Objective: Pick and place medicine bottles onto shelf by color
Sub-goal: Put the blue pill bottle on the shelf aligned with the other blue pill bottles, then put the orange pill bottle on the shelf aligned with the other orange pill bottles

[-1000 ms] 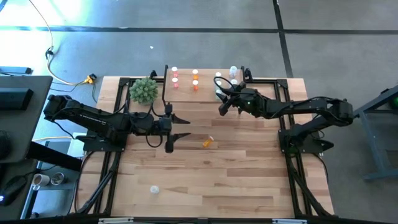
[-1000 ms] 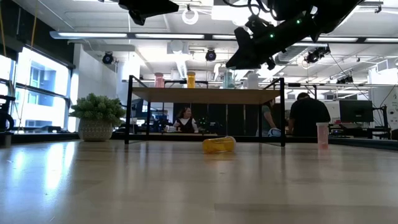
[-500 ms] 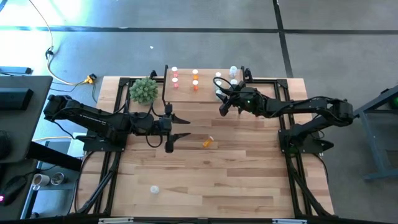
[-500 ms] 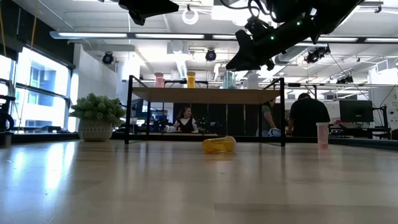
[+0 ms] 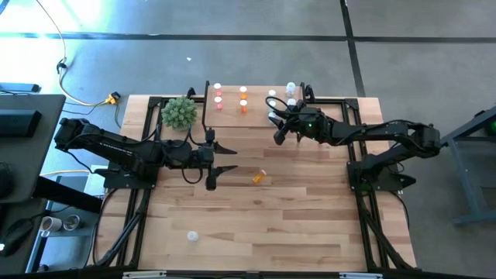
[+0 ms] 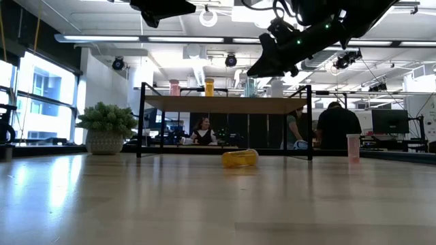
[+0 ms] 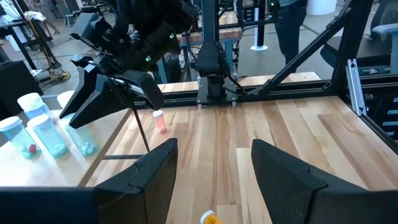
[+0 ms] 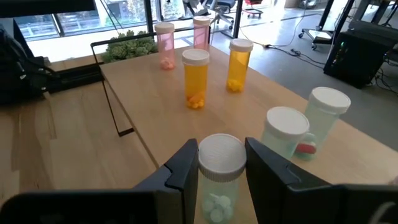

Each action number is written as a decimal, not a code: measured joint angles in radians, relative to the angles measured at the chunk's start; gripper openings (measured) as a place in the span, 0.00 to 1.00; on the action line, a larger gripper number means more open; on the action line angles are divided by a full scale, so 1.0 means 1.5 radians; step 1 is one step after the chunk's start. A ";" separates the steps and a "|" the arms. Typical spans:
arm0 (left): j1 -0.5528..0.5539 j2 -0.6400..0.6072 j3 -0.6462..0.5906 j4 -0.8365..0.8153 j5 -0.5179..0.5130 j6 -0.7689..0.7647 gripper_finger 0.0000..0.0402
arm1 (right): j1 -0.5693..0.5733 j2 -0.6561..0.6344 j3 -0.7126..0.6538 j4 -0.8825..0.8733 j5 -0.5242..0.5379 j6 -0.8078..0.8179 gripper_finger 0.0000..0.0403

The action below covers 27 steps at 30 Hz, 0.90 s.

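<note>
The right gripper (image 8: 221,171) hangs over the near edge of the low shelf with the light wood top and thin black legs (image 5: 256,116), and its fingers are closed almost fully on a clear, white-capped medicine bottle (image 8: 217,180) with pale pills inside, held upright. On the shelf stand two pink bottles (image 8: 165,45) at the far end from the gripper, two orange bottles (image 8: 196,78) in the middle, and four clear bottles (image 8: 285,132) close to the gripper. An orange bottle (image 5: 258,177) lies on its side on the wooden plank desk (image 5: 256,225) in front of the shelf, a pale bottle (image 5: 192,236) stands much farther from the shelf, and a pink bottle (image 6: 352,147) stands beside a shelf leg. The left gripper (image 5: 232,159) waits in front of the shelf, near the lying orange bottle, its fingers half open and empty. I judge the risk is this: the held bottle is near the shelf edge and near the four clear bottles, so a release too early could drop it from the edge, and a low move forward could knock the neighbours down
</note>
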 joint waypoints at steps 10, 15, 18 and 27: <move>0.000 0.000 0.000 -0.001 0.000 0.000 0.49 | -0.006 0.000 0.000 0.000 -0.019 0.000 0.26; 0.000 0.000 0.000 -0.001 0.000 0.000 0.49 | -0.006 0.000 0.000 -0.003 -0.012 -0.002 0.34; 0.000 0.000 0.000 -0.001 0.000 0.000 0.49 | -0.006 0.000 0.000 -0.003 -0.012 -0.008 0.37; 0.000 0.000 0.000 -0.001 0.000 0.000 0.49 | -0.006 0.000 0.000 0.014 0.014 -0.018 0.38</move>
